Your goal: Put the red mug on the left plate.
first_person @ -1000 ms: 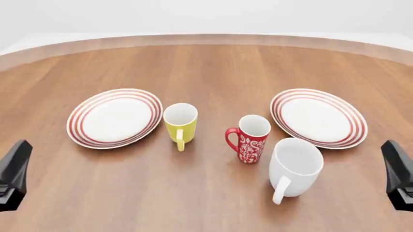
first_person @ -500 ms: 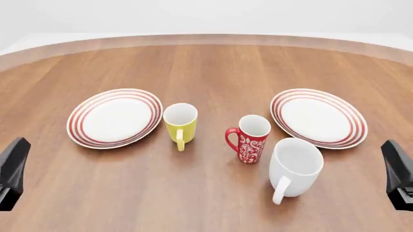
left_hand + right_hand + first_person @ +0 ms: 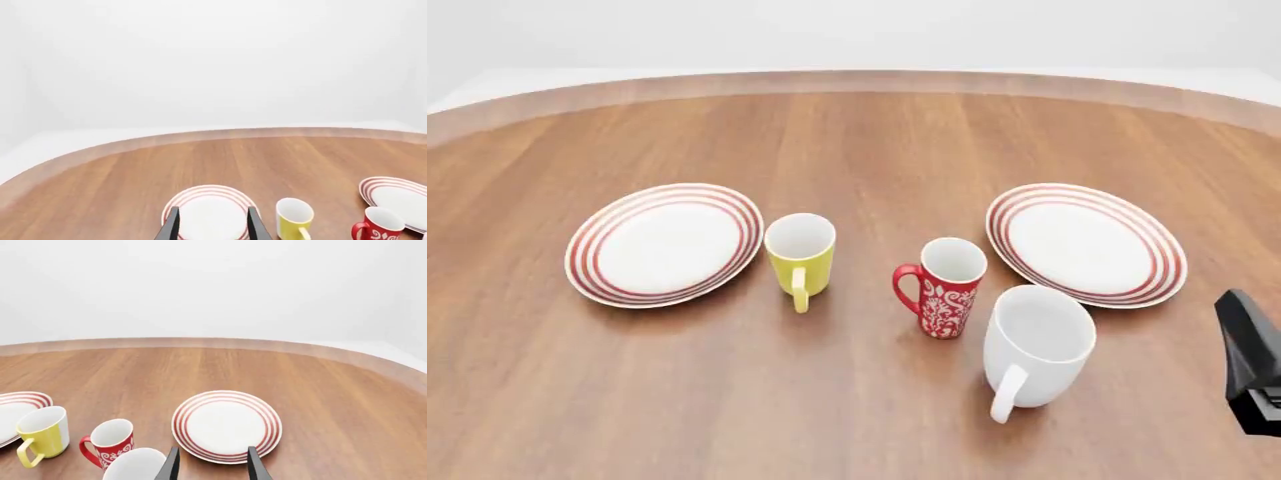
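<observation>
Front view cuts off the right hand [image 3: 1257, 362] and misses the left hand [image 3: 210, 227]; both gape wide, holding nothing. Tall red floral mug [image 3: 945, 287] upright on the wooden worktop [image 3: 868, 140], apart from the red-ringed white left plate [image 3: 665, 243].

A broad wooden table [image 3: 868, 140] is taking up nearly the whole room from where I am standing, its warm brown grain running away toward twelve o'clock. Its far edge [image 3: 854, 80] is curving in a smooth arc from nine o'clock round to three o'clock, showing a paler rim. Beyond that curve, a pale floor or ledge [image 3: 73, 140] is meeting a plain white wall [image 3: 213, 285], bare and featureless. Soft, even light is falling across everything, casting only faint shadows on the tabletop and giving the wood a gentle sheen toward the middle.
</observation>
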### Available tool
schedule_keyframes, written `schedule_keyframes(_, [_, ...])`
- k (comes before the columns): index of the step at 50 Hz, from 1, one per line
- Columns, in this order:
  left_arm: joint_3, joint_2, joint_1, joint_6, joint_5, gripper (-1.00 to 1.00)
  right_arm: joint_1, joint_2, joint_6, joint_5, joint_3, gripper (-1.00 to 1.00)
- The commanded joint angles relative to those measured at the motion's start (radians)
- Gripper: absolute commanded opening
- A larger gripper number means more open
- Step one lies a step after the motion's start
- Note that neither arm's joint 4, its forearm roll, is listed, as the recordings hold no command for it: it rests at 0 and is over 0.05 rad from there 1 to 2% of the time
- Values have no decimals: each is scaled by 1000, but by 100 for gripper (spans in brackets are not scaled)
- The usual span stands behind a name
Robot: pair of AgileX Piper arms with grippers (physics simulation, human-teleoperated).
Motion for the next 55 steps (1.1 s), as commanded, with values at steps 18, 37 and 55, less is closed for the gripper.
schedule_keyframes(18, [-219, 52, -8, 75, 97, 100, 0, -2, -1, 1, 0, 100])
schedule_keyframes(37, [-366, 286, -101, 209, 8, 100, 0, -2, -1, 1, 0, 100])
schedule_keyframes(55, [-496, 447, -146, 309, -34, 100, 0, -2, -1, 1, 0, 100])
